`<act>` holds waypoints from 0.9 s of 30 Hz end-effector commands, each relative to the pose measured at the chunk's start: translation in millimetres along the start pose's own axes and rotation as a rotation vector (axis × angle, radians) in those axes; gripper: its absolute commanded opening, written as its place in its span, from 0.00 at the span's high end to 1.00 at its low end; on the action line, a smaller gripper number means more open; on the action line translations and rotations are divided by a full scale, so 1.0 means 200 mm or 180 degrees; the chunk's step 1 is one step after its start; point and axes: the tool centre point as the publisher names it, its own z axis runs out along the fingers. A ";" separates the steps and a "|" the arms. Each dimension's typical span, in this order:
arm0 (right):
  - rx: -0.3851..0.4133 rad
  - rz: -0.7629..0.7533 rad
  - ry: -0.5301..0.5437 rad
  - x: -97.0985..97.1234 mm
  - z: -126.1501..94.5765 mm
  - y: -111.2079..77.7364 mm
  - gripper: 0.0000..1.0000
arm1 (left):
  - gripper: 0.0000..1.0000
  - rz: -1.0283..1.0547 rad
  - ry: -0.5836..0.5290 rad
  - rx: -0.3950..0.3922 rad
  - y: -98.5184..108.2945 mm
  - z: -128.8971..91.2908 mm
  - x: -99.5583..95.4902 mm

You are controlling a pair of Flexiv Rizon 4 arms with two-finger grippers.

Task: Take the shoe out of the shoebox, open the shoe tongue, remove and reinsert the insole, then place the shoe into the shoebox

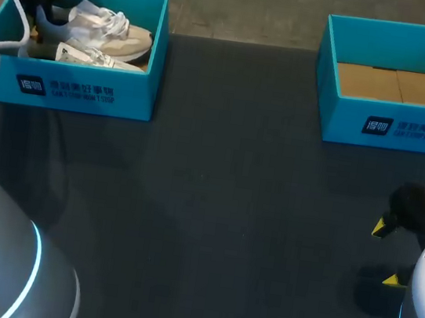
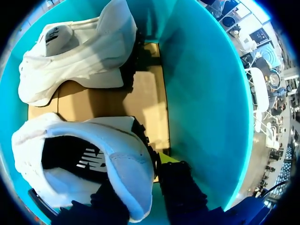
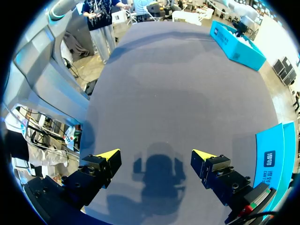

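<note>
The white sneaker (image 2: 117,154), a soft fabric shoe with a black insole showing in its opening, is lying in the teal cardboard shoebox (image 2: 201,93) at the far left of the table, with its heel toward the left gripper (image 2: 140,180). That gripper is reaching down into the left end of the box (image 1: 80,89), and its fingers are pinching the sneaker's heel wall. One finger is sitting inside the shoe opening. The other, with its yellow tip (image 2: 166,158) showing, is pressing against the outside of the heel, close to the box's teal wall.

Ahead of the gripped shoe, a second white sneaker (image 2: 79,61) is lying on the brown cardboard floor (image 2: 150,103) of the same box, apart from the first. In the head view the pair is showing as a pale bundle of white uppers, laces and tan sole (image 1: 103,33) filling the box.

A second teal cardboard shoebox (image 1: 391,125) is sitting at the table's far right, well apart from the first, with only its brown cardboard bottom (image 1: 397,86) showing inside.

The right gripper (image 1: 385,253) is hovering over the dark grey table (image 1: 214,207) near the front right, just in front of that second box. Its fingers (image 3: 108,155) are spreading wide with nothing between them, and their shadow is falling on the table (image 3: 178,93) below.
</note>
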 end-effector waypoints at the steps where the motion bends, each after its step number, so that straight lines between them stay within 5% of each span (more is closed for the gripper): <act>1: 0.0008 0.0000 -0.0011 0.01 0.00 0.00 0.00 | 0.71 0.0000 -0.0013 0.0006 0.02 0.00 0.02; 4: 0.0008 0.0000 -0.0011 0.01 0.00 0.00 0.00 | 0.56 -0.0020 -0.0038 0.0001 0.02 0.00 0.02; 11: 0.0008 0.0000 -0.0011 0.01 0.00 0.00 0.00 | 0.55 -0.0056 -0.0082 0.0008 0.02 -0.03 -0.01; 15: 0.0008 0.0000 -0.0011 0.01 0.00 0.00 0.00 | 0.45 -0.0061 -0.0131 -0.0003 0.00 -0.04 -0.01; 18: 0.0008 0.0000 -0.0011 0.01 0.00 0.00 0.00 | 0.52 -0.0062 -0.0144 -0.0025 0.00 -0.05 -0.01; 21: 0.0008 0.0000 -0.0011 0.01 0.00 0.00 0.00 | 0.72 -0.0061 -0.0138 -0.0034 0.00 -0.06 -0.02; 27: 0.0008 0.0000 -0.0011 0.01 0.00 0.00 0.00 | 0.62 -0.0058 -0.0141 -0.0041 -0.02 -0.07 -0.02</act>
